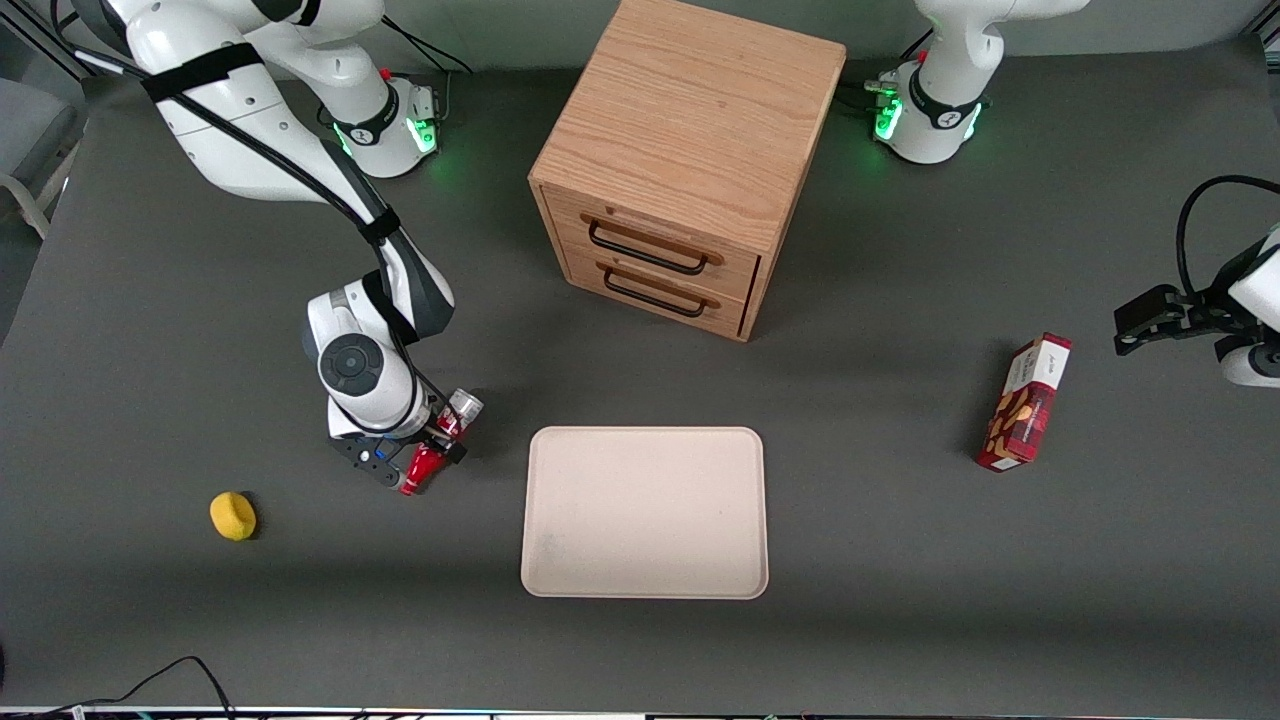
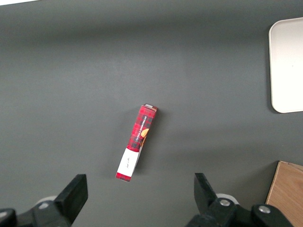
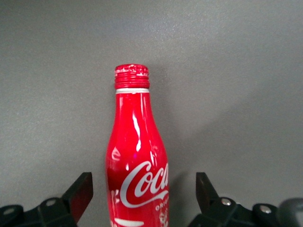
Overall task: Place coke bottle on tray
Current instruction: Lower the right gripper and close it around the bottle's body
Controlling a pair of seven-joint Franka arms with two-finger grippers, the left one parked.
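The coke bottle (image 1: pixel 422 468) lies on its side on the dark table, beside the cream tray (image 1: pixel 645 512) on the working arm's side of it. Its red cap end points toward the front camera and its silvery end (image 1: pixel 466 404) points away. My gripper (image 1: pixel 440 440) is lowered over the bottle's middle. In the right wrist view the gripper (image 3: pixel 143 189) stands open, with a black finger on each side of the bottle (image 3: pixel 136 142) and a gap between each finger and the red body. The tray has nothing on it.
A wooden drawer cabinet (image 1: pixel 680 160) stands farther from the front camera than the tray. A red-and-white snack box (image 1: pixel 1025 403) lies toward the parked arm's end. A small yellow object (image 1: pixel 233 516) sits toward the working arm's end, nearer the camera than the gripper.
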